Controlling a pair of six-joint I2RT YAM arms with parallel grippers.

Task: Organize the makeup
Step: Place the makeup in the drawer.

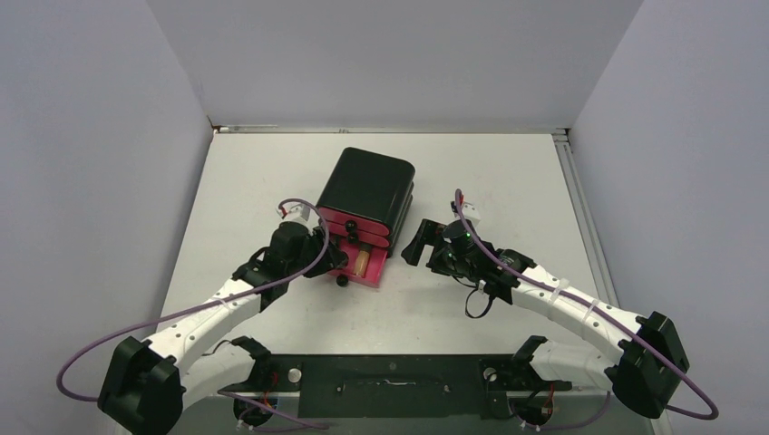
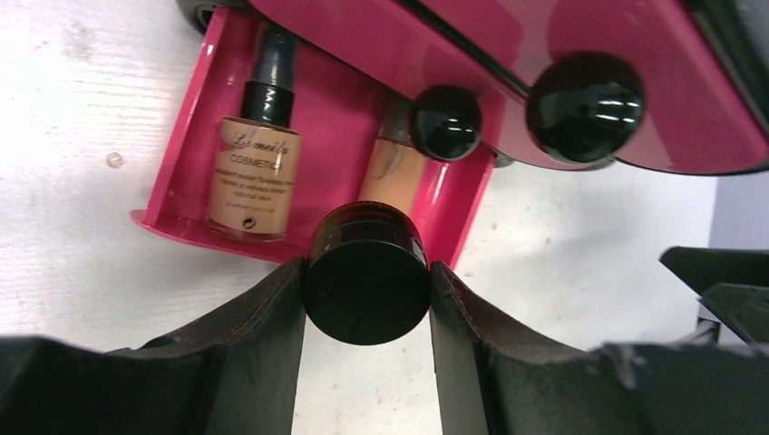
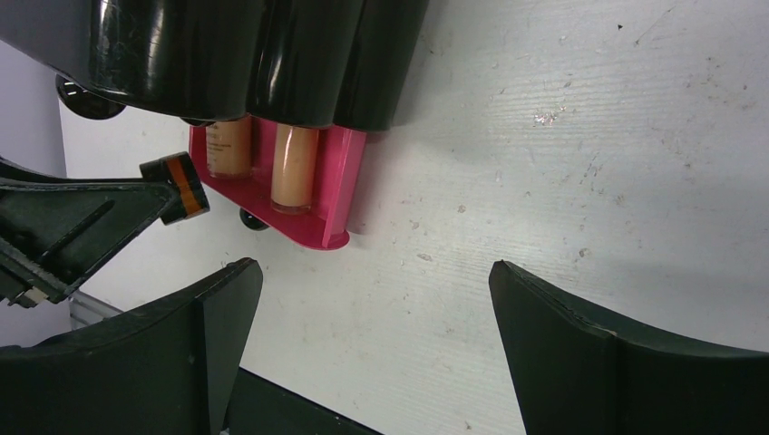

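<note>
White table [image 1: 508, 172], scuffed and speckled; pale grey walls [image 1: 390, 54] on three sides. Black cabinet [image 1: 367, 186] mid-table, set at a slant, its pink drawer fronts toward the arms. Bottom drawer [image 2: 331, 118] stands open. Two tan tubes [image 2: 251, 172] lie flat in it side by side, long axes running front to back, dark caps toward the cabinet and bases at the front lip. Left gripper [image 2: 367, 272] is clamped on the small jar [image 2: 367, 290] at the drawer's front lip, black lid facing the wrist camera, amber body toward the drawer. Right gripper [image 3: 372, 267], jaws wide apart and empty, is over bare table just right of the cabinet.
</note>
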